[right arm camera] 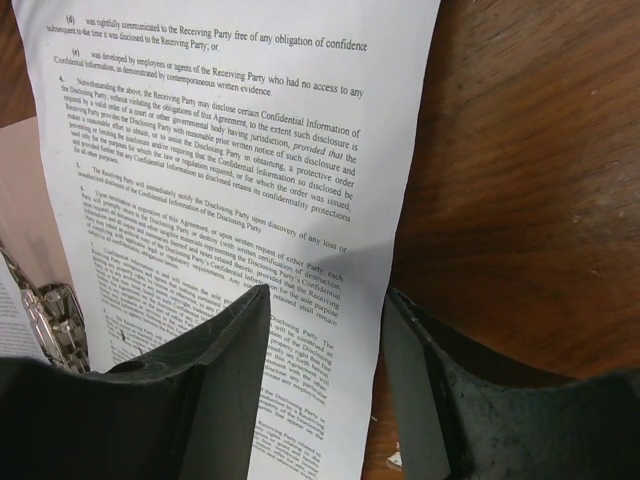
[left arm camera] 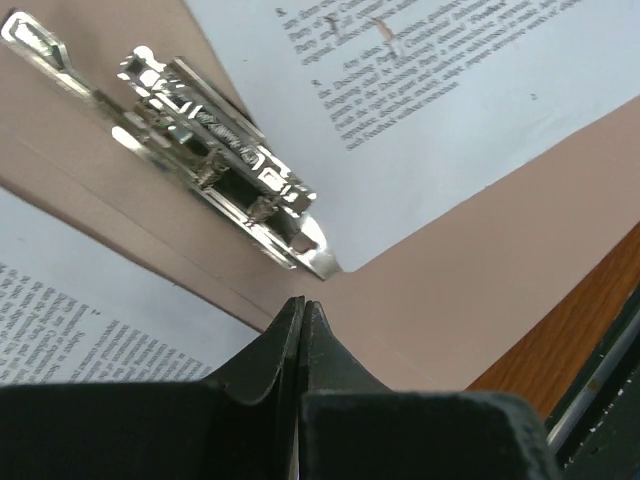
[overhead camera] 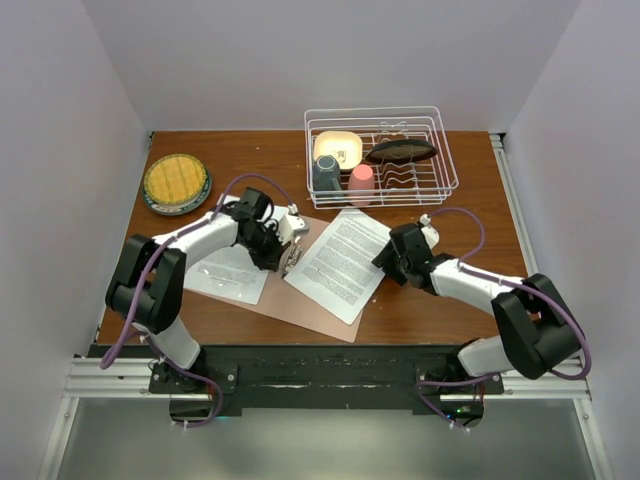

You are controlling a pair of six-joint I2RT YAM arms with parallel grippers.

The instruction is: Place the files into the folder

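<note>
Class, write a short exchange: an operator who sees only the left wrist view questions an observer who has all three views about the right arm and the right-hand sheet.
Operator: I see only the clip and some paper. Where is the right gripper?
Observer: The right gripper is at the right edge of the right-hand sheet.
Operator: Is it gripping the sheet?
Observer: Not that I can see. Its jaws stand apart, the sheet's edge shows between them, and one finger is over bare table.

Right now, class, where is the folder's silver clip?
In the top view, the silver clip lies on the folder, left of centre, between the left sheet and right sheet, just ahead of the left gripper.
</note>
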